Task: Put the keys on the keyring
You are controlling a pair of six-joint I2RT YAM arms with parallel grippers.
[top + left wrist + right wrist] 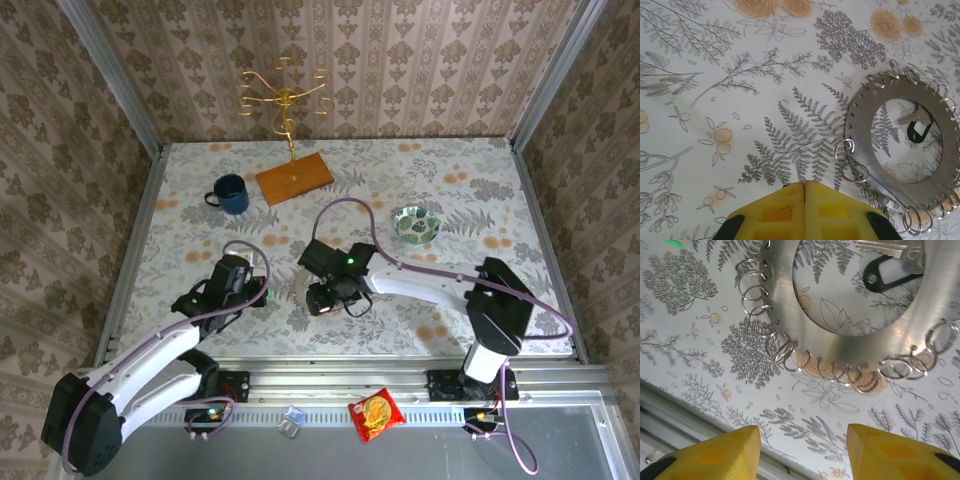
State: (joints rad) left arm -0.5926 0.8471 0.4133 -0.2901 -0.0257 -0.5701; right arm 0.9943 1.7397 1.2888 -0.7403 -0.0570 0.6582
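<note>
You have two arms. The left gripper (805, 186) has its yellow fingers pressed tight together with nothing between them. The right gripper (803, 440) has its fingers wide apart and holds nothing. Count one big ring (860, 130), one mug (231, 194), one board (294, 178) with a gold stand (285, 95), one dish (416, 225) and one snack bag (376, 414). The table (400, 170) wears a cloth with grey ferns and orange flowers, and the walls (420, 60) have patterned paper. The big ring is flat grey metal, with many small rings (754, 295) hooked along its edge. Inside its hole lie one silver key (890, 247) and one flat black piece with a hole, touching each other, just past the right gripper.
</note>
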